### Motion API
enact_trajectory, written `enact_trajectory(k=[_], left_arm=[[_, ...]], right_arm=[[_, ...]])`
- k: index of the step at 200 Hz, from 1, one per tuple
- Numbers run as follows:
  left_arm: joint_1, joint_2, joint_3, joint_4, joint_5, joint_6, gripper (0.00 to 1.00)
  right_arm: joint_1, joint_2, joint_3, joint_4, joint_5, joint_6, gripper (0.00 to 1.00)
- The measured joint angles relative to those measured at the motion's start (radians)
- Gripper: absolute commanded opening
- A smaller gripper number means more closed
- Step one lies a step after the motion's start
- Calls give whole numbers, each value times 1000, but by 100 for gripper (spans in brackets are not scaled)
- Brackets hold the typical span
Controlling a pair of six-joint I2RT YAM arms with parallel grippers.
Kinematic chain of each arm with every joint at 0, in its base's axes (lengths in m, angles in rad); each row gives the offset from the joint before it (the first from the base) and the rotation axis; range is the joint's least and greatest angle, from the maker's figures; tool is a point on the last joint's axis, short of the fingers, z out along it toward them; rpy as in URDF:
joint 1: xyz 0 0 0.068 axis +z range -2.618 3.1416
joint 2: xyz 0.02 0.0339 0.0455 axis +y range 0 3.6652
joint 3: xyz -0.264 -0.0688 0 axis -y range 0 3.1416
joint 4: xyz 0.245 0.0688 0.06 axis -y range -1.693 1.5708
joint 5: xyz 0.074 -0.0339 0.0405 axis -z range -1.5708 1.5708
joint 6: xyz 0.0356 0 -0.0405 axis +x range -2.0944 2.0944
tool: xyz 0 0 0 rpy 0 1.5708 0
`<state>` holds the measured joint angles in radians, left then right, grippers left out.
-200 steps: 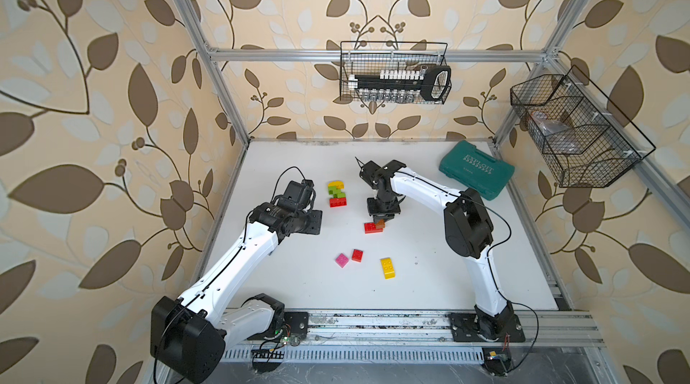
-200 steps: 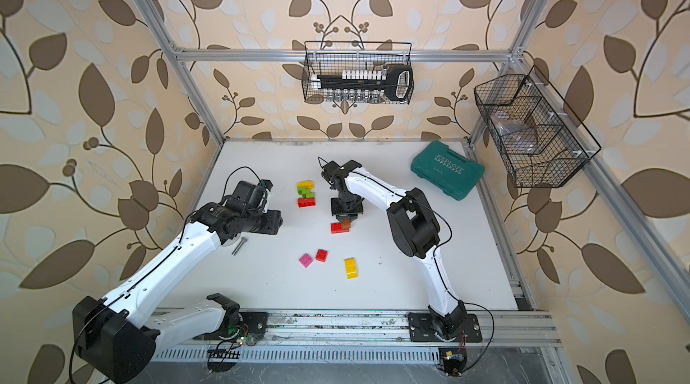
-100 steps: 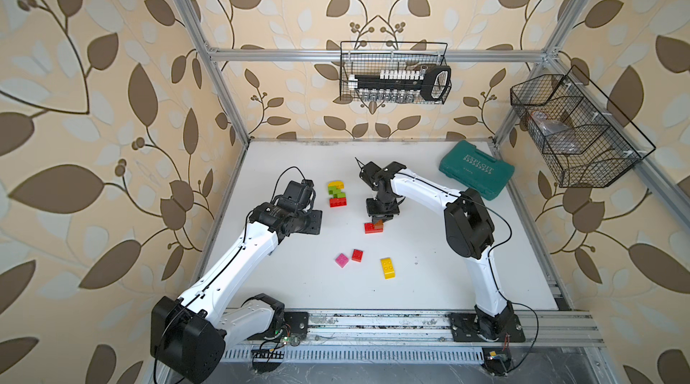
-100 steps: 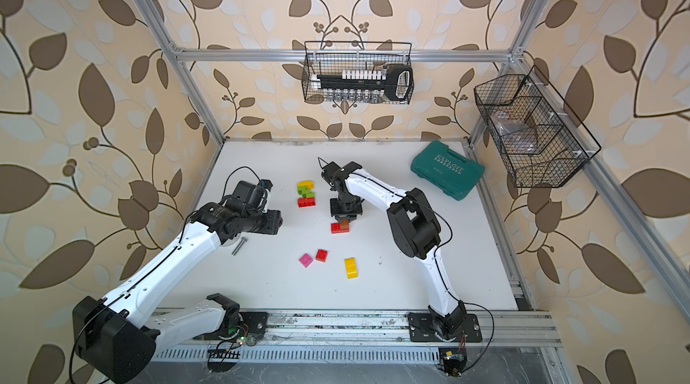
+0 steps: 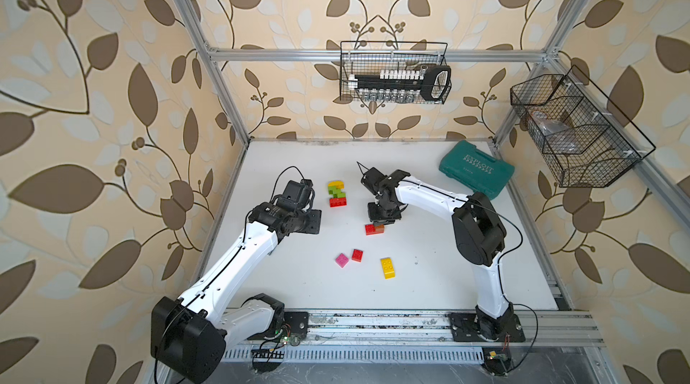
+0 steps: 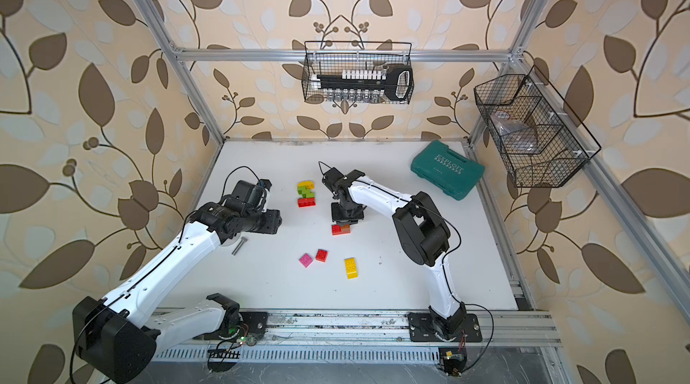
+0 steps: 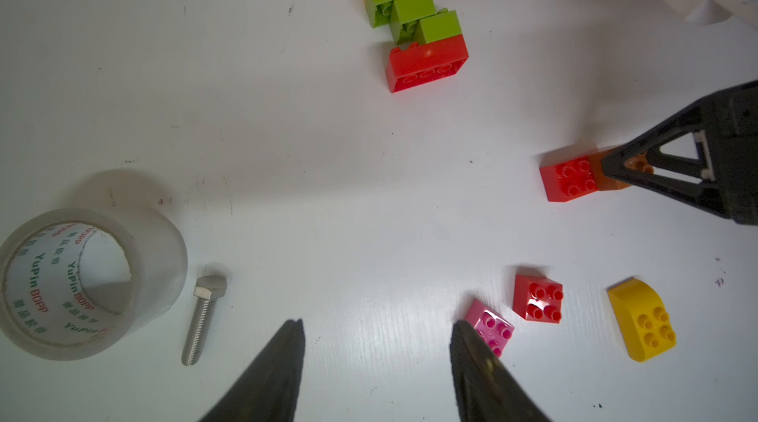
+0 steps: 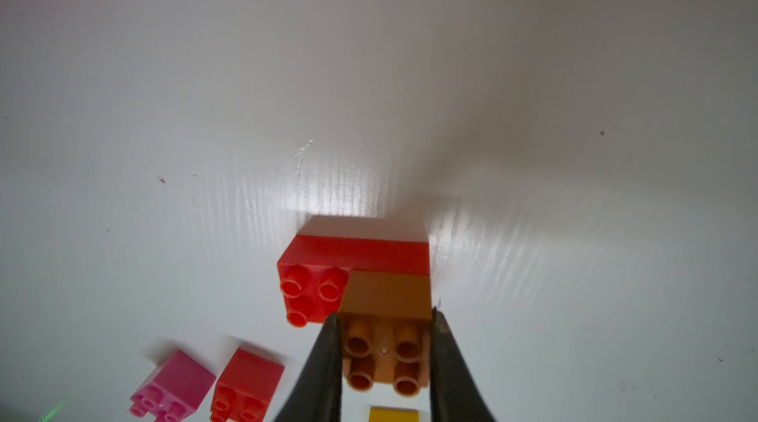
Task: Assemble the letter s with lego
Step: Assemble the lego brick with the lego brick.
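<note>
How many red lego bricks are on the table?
3: the red end brick of the green-and-yellow stack; the red base brick under the brown brick, which the right gripper grips; the small red brick beside the pink brick. None appears hidden.

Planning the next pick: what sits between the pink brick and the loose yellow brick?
A small red brick, nearer the pink brick than the yellow brick, seen in both top views.

Lego stack (image 5: 337, 193) behind loose bricks (image 5: 357, 255), case (image 5: 476, 173) back right

Lab test cell: aluminium frame (image 5: 280, 53), wallpaper walls (image 5: 74, 214).
</note>
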<state>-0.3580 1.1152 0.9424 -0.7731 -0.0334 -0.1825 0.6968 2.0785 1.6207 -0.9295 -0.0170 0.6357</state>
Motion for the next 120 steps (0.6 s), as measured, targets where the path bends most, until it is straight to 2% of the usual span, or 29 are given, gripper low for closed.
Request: enact_trajectory(k=[33, 75, 120], left_arm=[[0, 1, 0, 0, 0, 0, 60], [0, 1, 0, 0, 0, 0, 60], [6, 1, 0, 0, 0, -1, 65]], right_arm=[[3, -47, -84, 85, 6, 26, 0], [3, -37, -79, 89, 5, 30, 0], [-2, -30, -67, 106, 6, 45, 0]])
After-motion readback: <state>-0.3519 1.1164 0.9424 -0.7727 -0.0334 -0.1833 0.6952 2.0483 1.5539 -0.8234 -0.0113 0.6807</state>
